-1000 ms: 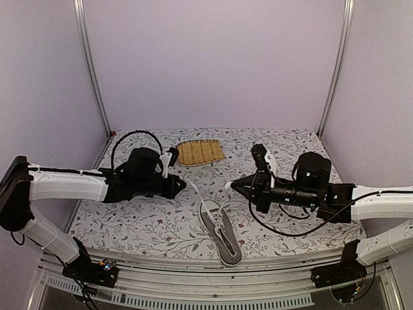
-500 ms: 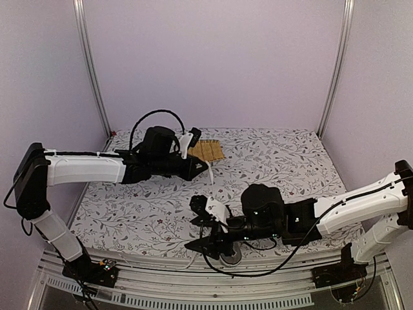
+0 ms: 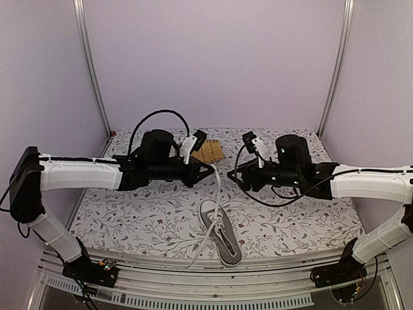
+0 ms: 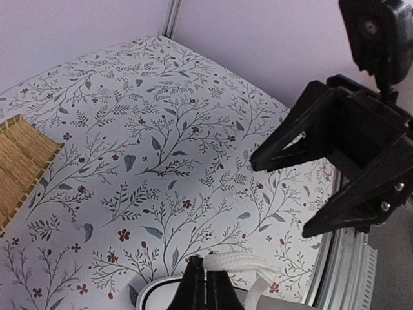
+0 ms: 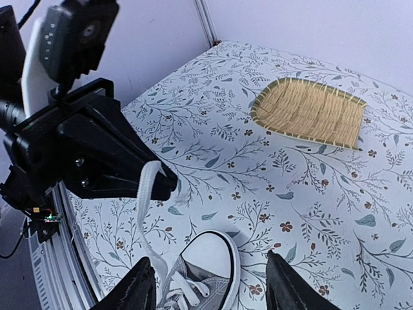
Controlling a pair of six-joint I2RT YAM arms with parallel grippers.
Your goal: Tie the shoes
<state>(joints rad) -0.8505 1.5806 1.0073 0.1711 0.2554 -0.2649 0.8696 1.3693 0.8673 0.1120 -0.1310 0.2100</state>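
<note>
Okay, left gripper [image 3: 208, 169] pinches a flat white lace [image 3: 217, 188], raised above the small grey canvas sneaker [image 3: 222, 236] lying near the table's [image 3: 129, 219] front edge. Empty, the right gripper [image 3: 233, 175] gapes alongside. Risk: more pull drags the light sneaker, or lace slips free.

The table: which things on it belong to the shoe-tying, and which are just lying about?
Part of the job: grey sneaker; its white lace, pinched in the left gripper; the right gripper, open.
Just lying about: woven mat, untouched.
</note>
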